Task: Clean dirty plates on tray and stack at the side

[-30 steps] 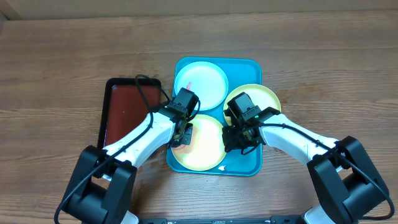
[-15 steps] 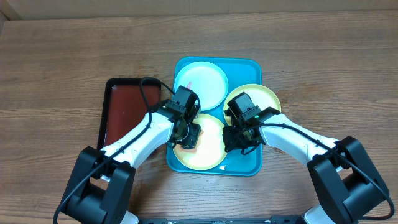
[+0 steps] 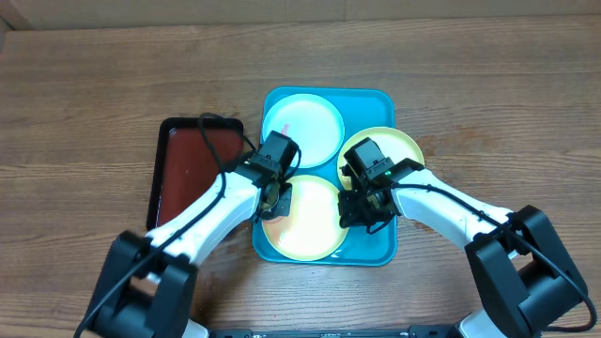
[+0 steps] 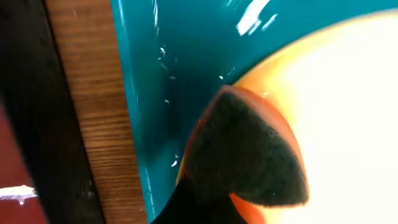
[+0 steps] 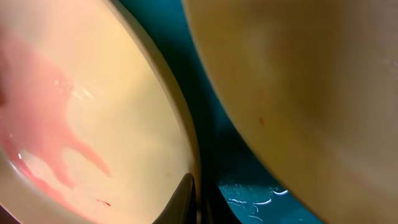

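Turquoise tray (image 3: 377, 101): mid-table, all three plates (image 3: 305, 127) on it, none stacked aside yet.
Front plate (image 3: 310, 225): red smear (image 5: 43, 124) showing; I'd press flat and stroke right across it.
Right gripper (image 3: 366, 211): at that plate's right rim, bracing I think; fingers shut.
Left gripper (image 3: 275, 199): clamped on the sponge (image 4: 249, 155).
Shift: sponge has slid back from farther in on the plate to its left rim.

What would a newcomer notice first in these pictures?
The bright turquoise tray mid-table, carrying three plates. Two white arms lean over it, the left end effector holding a dark sponge at the rim of the front plate. One plate shows a pink-red smear.
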Controlling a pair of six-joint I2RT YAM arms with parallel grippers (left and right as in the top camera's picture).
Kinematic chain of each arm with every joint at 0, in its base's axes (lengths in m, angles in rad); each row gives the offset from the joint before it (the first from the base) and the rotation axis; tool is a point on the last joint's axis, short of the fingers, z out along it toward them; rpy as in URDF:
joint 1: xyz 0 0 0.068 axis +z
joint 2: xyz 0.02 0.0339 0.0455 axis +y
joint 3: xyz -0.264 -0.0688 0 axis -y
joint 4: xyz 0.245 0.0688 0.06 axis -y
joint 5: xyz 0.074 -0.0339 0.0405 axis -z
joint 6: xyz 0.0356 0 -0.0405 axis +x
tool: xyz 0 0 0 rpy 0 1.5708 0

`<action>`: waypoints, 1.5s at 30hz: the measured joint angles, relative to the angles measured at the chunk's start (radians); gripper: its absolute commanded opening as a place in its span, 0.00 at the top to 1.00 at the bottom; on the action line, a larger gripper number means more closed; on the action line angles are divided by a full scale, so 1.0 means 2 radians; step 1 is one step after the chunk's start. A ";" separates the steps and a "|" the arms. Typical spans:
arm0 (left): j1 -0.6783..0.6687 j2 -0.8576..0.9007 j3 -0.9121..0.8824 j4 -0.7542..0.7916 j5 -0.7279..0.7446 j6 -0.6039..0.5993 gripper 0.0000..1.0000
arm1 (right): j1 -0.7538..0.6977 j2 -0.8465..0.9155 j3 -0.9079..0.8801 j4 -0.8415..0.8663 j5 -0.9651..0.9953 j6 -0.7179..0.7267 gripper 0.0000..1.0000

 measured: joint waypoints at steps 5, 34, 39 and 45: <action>0.002 -0.079 0.040 0.002 0.029 0.000 0.96 | 0.000 0.000 0.021 -0.027 0.005 -0.015 0.96; 0.276 -0.107 0.058 -0.058 0.026 -0.019 0.96 | 0.153 -0.017 0.267 -0.203 0.493 -0.124 0.96; 0.280 -0.101 0.058 -0.058 0.026 -0.023 0.96 | 0.199 -0.017 0.267 -0.189 0.605 -0.168 0.96; 0.282 -0.101 0.058 -0.059 0.026 -0.023 0.96 | 0.236 -0.017 0.267 -0.137 0.666 -0.234 0.96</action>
